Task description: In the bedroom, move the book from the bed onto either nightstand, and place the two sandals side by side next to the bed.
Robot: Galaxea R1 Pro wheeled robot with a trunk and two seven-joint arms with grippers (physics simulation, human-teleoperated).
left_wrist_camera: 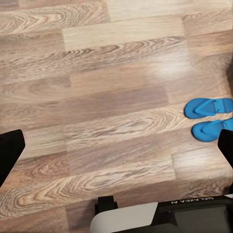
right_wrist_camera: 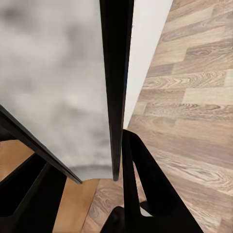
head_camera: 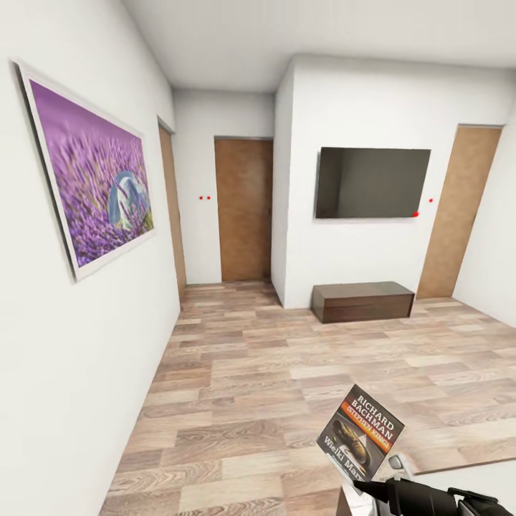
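The book (head_camera: 360,432), a dark paperback with an orange band and "Richard Bachman" on it, stands tilted above the floor at the lower right of the head view. My right gripper (head_camera: 363,487) is shut on its lower edge. The right wrist view looks along the book (right_wrist_camera: 116,73) edge-on, clamped between the black fingers (right_wrist_camera: 145,194). Two bright blue sandals (left_wrist_camera: 208,107) (left_wrist_camera: 211,130) lie side by side on the plank floor. My left gripper (left_wrist_camera: 119,150) hangs open above the floor, beside the sandals, with nothing between its fingers (left_wrist_camera: 9,155). A pale corner of the bed (head_camera: 487,474) shows at the bottom right.
A black wall TV (head_camera: 371,183) hangs over a long low dark bench (head_camera: 362,301). Wooden doors (head_camera: 244,218) (head_camera: 459,215) stand at the back. A purple picture (head_camera: 93,172) hangs on the near left wall. Open plank floor (head_camera: 251,373) stretches ahead. My white base (left_wrist_camera: 160,218) shows below the left wrist.
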